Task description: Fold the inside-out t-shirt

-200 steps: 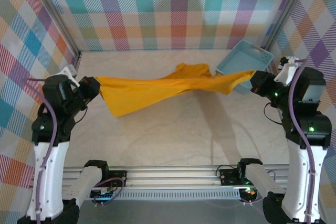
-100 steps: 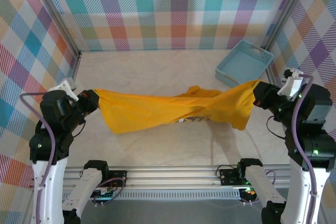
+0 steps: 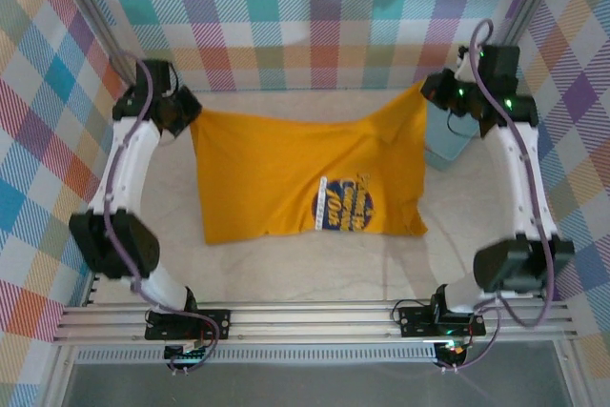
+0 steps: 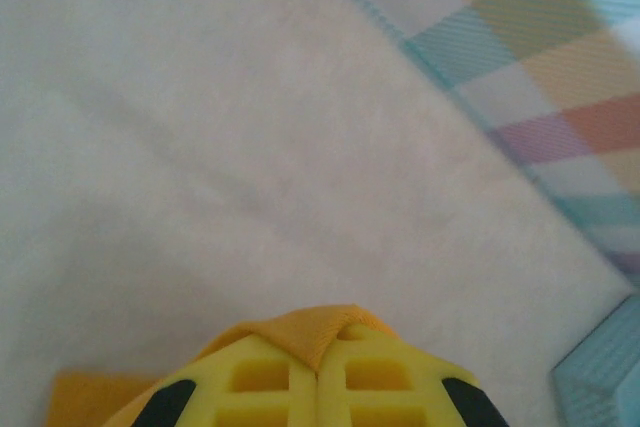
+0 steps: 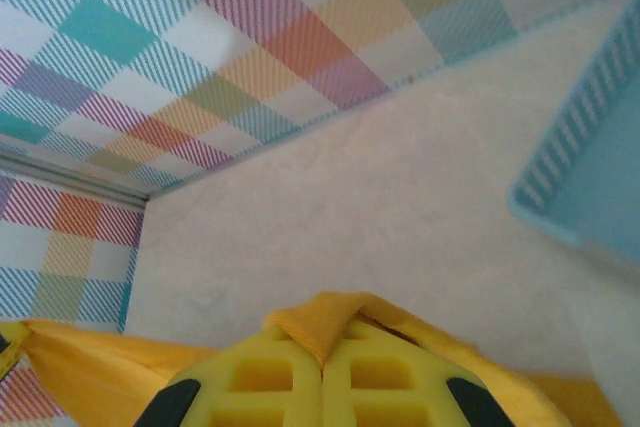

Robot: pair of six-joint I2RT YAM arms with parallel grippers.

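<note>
Both tools are closed on cloth. Your left tool point(image 3: 183, 111) pinches one far corner of the t-shirt point(image 3: 276, 173), and your right tool point(image 3: 435, 92) pinches the other. In each wrist view, a fold of orange fabric pokes out between the shut yellow fingers point(image 4: 250, 387).

The shirt is stretched wide between the two tools at the back of the counter point(image 3: 286, 269). It slopes toward you, with its near edge resting on the surface. A round dark print faces up, right of centre. The right side is bunched and wrinkled, and it overlaps the blue basket point(image 3: 444, 145) in the overhead view.

This looks like the spreading step, before any fold is made. Your next move likely calls for lowering both corners evenly. Keep the cloth taut so it settles flat, with the right side clear of the basket, and only then let go.

Count: one t-shirt, one basket, two arms, two tools.
</note>
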